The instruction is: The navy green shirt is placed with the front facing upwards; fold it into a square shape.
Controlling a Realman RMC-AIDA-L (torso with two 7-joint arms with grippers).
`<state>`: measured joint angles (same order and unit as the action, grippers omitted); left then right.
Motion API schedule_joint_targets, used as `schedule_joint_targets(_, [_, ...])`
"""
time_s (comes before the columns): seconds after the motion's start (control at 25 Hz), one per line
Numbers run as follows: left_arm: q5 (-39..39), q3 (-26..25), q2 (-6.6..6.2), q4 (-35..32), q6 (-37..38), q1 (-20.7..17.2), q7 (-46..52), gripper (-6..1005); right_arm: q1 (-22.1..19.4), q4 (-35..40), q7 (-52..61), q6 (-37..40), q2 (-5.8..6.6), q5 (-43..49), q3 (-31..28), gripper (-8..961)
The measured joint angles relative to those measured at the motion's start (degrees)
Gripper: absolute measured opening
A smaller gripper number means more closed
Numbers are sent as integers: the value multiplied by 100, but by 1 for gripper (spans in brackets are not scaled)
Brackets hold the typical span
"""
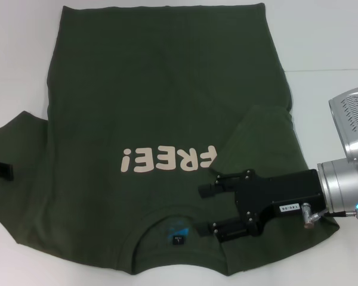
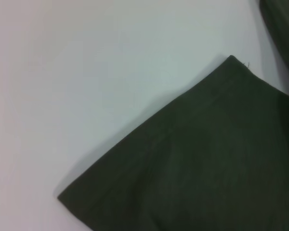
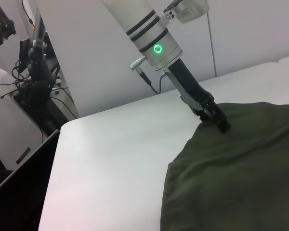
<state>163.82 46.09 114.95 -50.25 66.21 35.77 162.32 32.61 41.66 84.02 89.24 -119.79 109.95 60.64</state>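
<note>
The white table [image 1: 322, 36] filled the head view, and most of it lay under the navy green shirt [image 1: 161, 107], which spread from the top edge of the frame down to the bottom edge. It was a big dark olive tee, front side up, with its hem toward the top of the frame and its round collar at the bottom centre. The body cloth looked mostly smooth, with soft creases running down the middle. The sleeve at the left of the frame lay spread out flat toward the left edge; the sleeve at the right had been folded inward over the body, making an angled flap at right of centre. Across the chest, just below the middle of the frame, cream "FREE!" lettering [image 1: 167, 159] read upside down from where the head camera looked. Inside the neck sat a small blue label [image 1: 178, 237].

The right gripper [image 1: 207, 209] reached in from the right edge, hovering low over the shoulder area beside the collar, its two black fingers spread apart with nothing between them. The left gripper [image 1: 0, 169] showed only as a black tip at the far left edge, on the spread sleeve; in the right wrist view [image 3: 221, 122] it pressed down at the sleeve's edge, though I could not tell whether it was gripping the cloth
</note>
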Motion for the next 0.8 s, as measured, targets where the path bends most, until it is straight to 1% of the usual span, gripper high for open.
schedule_joint_targets(0.08, [1, 1, 1, -2, 0, 10, -2, 836, 0, 0, 0, -1, 0, 1, 0, 835])
schedule_joint_targets(0.32, [1, 225, 1, -38, -1, 19, -24, 826, 0, -4, 0, -3, 0, 1, 0, 834])
schedule_joint_targets(0.56, [1, 273, 1, -44, -17, 27, -26, 602, 0, -8, 11, 2, 0, 1, 0, 835])
schedule_joint_targets(0.76, [1, 276, -7, -46, -45, 21, -27, 353, -1, -9, 16, 6, 0, 0, 0, 835])
schedule_joint_targets(0.8, [1, 279, -10, -47, -48, 18, -30, 286, 0, -9, 16, 6, -1, 0, 0, 835])
